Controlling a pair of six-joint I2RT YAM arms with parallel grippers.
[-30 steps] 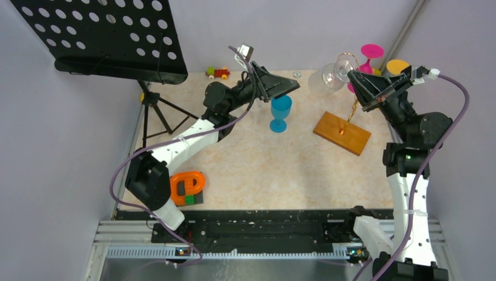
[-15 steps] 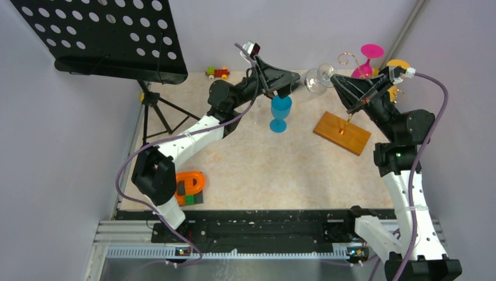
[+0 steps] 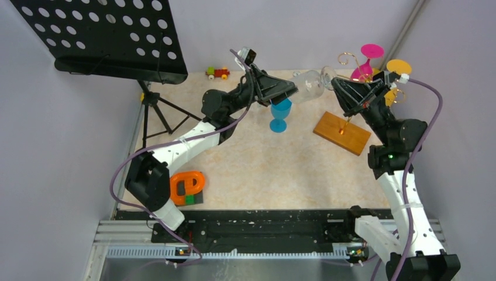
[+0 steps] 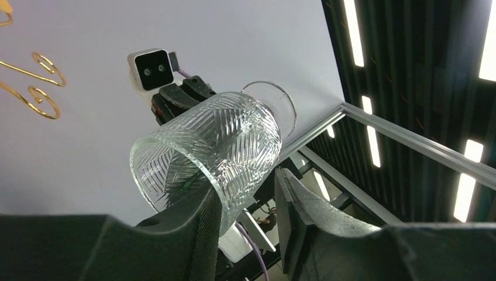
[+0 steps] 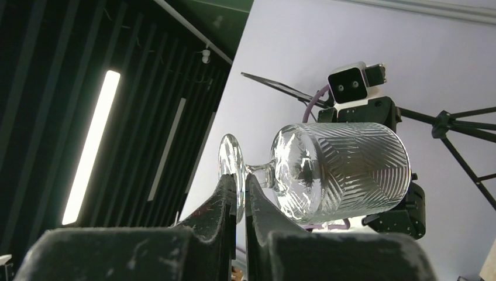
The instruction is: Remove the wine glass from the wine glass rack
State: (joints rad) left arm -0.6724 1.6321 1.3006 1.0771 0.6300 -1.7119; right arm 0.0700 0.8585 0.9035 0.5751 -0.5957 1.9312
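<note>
The clear cut-pattern wine glass (image 3: 309,86) lies on its side in the air, left of the wine glass rack and free of it. My right gripper (image 3: 331,81) is shut on its round foot, as the right wrist view (image 5: 241,193) shows, with the bowl (image 5: 345,175) pointing away. My left gripper (image 3: 290,89) is open at the bowl's rim. In the left wrist view its gripper (image 4: 248,205) has the bowl (image 4: 210,152) against its left finger and the right finger stands apart. The rack has curled gold arms (image 3: 346,58) and a wooden base (image 3: 342,133).
A pink glass (image 3: 369,55) and an orange one (image 3: 398,65) hang on the rack. A blue goblet (image 3: 280,112) stands under my left gripper. A black music stand (image 3: 105,35) is at the back left, with a toy train (image 3: 217,72), and an orange holder (image 3: 187,186) is at the front left.
My right gripper has carried the glass leftward off the rack's arms and laid it more level. My left gripper has stayed above the blue goblet; the bowl's rim now reaches it.
</note>
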